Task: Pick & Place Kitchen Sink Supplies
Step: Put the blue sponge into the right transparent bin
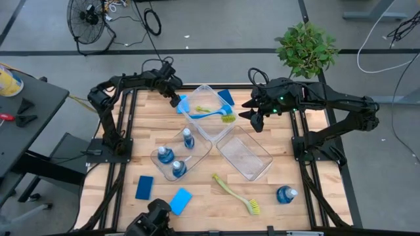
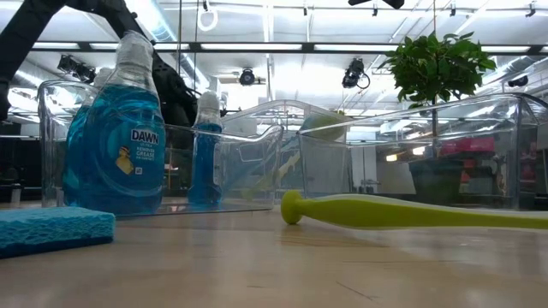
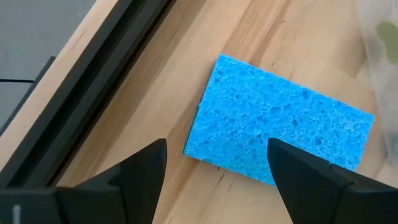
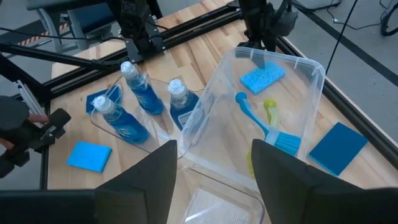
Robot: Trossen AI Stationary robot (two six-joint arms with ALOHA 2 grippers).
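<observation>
A light-blue sponge (image 3: 280, 127) lies flat on the wooden table at the far left, beside a clear bin (image 1: 209, 113). My left gripper (image 3: 217, 171) hovers open just above it, pointing steeply down, one finger just off the sponge's left end and the other over the sponge itself. In the high view this gripper (image 1: 176, 98) stands at the sponge (image 1: 182, 105). My right gripper (image 1: 256, 118) waits open, raised above the far right of the table. The bin beside the sponge holds a blue brush (image 4: 267, 127) and a yellow-green brush (image 1: 226, 118). Three bottles (image 1: 176, 152) stand in another bin.
An empty clear bin (image 1: 244, 152) lies at mid-table. Loose on the near half are a dark-blue sponge (image 1: 144, 187), a light-blue sponge (image 1: 180, 201), a yellow-green brush (image 1: 236, 193) and a bottle (image 1: 285, 195). Another dark-blue sponge (image 1: 225, 97) lies at the far edge; a plant (image 1: 305, 47) stands beyond.
</observation>
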